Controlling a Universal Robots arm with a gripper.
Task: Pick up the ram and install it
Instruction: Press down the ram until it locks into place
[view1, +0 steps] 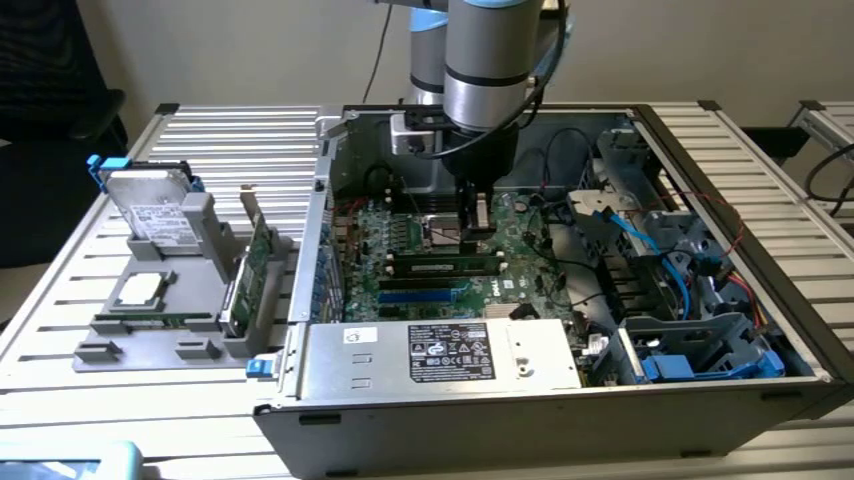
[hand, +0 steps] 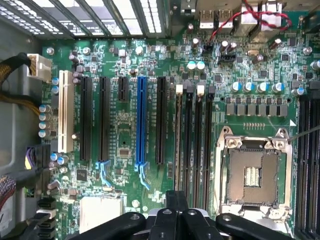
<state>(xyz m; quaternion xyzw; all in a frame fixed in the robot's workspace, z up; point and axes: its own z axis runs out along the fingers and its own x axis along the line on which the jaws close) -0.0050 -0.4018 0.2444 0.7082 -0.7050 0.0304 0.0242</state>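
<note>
**Ram in its slot, gripper shut above one end**

You are looking at the ram standing on edge in a memory slot of the motherboard, not held in the gripper. In the wrist view the ram looks like a thin pale line in the first of four parallel slots. That bank lies between the long expansion slots and the empty processor socket.

Your gripper hangs just over the stick, toward its end on the exterior view's right. Its fingers are pressed together with nothing between them. By my reading, closed fingers make a blunt tip for bearing down on the stick's top edge, and the end is where a slot latch has to catch. You cannot tell whether the tip touches the ram. The expansion card stands upright in its holder outside the case, well apart from this work.
</note>
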